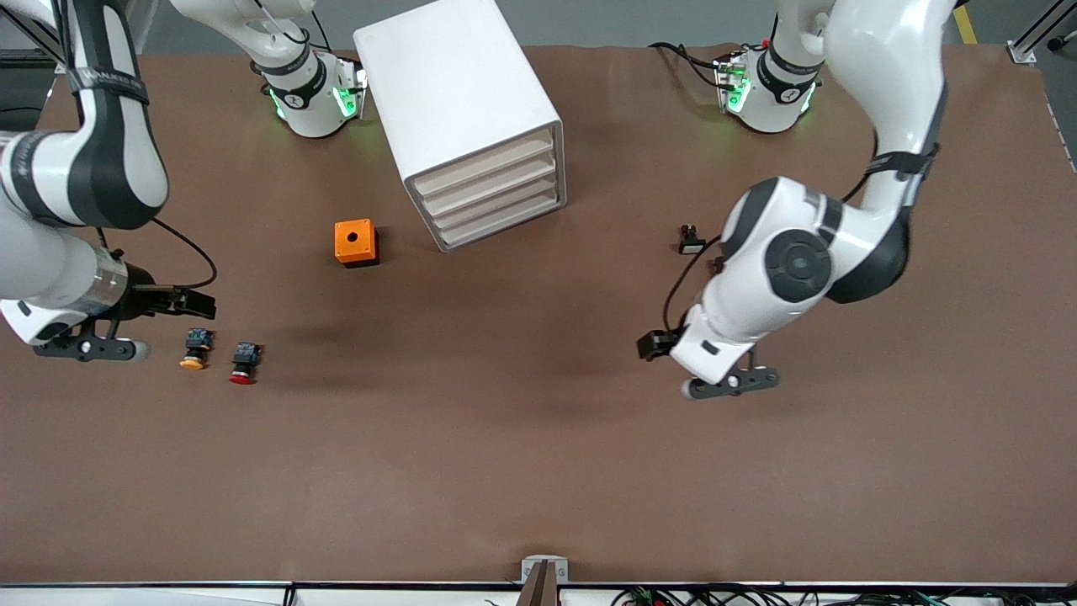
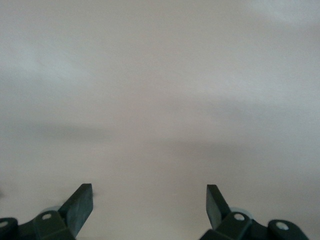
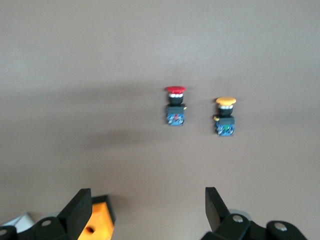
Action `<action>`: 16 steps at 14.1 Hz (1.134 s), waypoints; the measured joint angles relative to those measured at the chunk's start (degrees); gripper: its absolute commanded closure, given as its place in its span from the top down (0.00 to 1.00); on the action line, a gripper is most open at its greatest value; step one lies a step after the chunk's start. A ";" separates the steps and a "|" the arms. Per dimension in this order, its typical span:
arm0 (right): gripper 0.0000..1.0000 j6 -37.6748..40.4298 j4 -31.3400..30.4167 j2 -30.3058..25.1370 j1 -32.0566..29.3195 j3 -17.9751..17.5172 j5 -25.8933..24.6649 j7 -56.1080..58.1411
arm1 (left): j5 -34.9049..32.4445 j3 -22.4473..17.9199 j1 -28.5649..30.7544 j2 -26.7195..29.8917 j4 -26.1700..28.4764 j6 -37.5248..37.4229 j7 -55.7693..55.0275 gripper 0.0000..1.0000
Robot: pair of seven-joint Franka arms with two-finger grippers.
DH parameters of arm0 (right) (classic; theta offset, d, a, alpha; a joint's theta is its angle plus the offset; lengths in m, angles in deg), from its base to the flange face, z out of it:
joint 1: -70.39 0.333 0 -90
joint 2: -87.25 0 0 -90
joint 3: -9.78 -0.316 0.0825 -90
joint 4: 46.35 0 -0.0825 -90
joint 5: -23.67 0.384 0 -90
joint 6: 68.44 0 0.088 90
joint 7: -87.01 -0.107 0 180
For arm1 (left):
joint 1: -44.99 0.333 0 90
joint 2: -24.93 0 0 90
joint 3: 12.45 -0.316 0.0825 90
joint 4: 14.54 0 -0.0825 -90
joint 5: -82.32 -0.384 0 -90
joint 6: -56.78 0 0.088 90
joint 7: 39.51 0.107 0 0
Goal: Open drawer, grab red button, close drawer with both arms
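We see the cabinet in the upper middle of the frame, standing on the brown desk between the two arm bases. The drawer, topmost of its three, sits flush with the two below it, shut.

The button lies on its side on the desk in the lower half of the frame, toward the right arm's end, its red cap pointing at the front camera. Just beside it, apart, lies the yellow-capped twin. The orange cube rests higher in the frame, near the cabinet's front.

The right hand hangs over the desk at the frame's edge, next to the twin, touching neither button. In the right wrist view we find its fingers spread wide with nothing between them.

The left hand hangs over bare desk toward the left arm's end, in the middle band of the frame. In the left wrist view its fingers are likewise spread and empty. A small black part lies on the desk higher in the frame.
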 measured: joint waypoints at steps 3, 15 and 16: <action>1.00 9.83 8.10 -0.48 -0.21 0.25 1.30 0.00 | -0.03 0.00 6.59 4.11 -0.02 -4.11 10.22 1.00; 1.00 19.53 18.86 -0.92 -2.13 1.95 0.74 0.14 | -0.03 -1.71 13.06 30.38 14.47 -14.24 18.71 1.00; 1.00 19.53 19.17 -1.13 -2.12 1.90 0.33 0.14 | -0.03 -1.73 13.06 31.31 14.76 -14.94 18.71 1.00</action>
